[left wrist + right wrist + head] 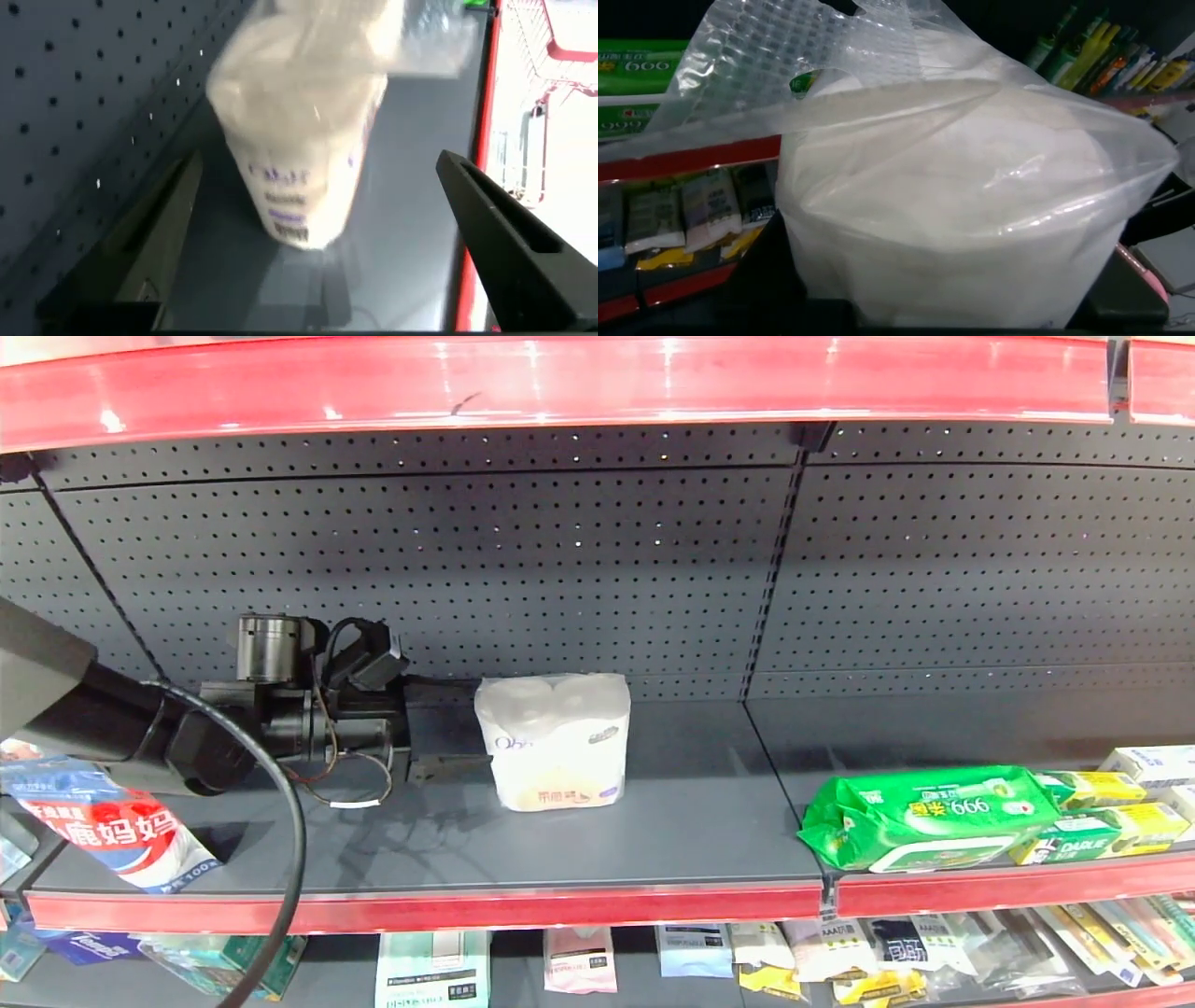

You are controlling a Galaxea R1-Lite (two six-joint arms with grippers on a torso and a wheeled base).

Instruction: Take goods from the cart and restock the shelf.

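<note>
A wrapped pack of toilet rolls (952,205) sits hard against my right wrist camera, and I cannot tell whether my right pincer is clamped on it. Farther in, on the shelf (653,840), my left pincer (471,733) stands apart, just beside the upright toilet roll pack (553,742), before the pegboard back wall (579,551)

Roll pack (553,742), middle of the shelf (653,840): faint lettering on the front face, too blurred to read. Green wipes pack (924,812), right front edge: white digits and characters. Bag (112,831), left front edge: large white characters on a red band. Boxes (1102,826), right edge: small lettering.
</note>
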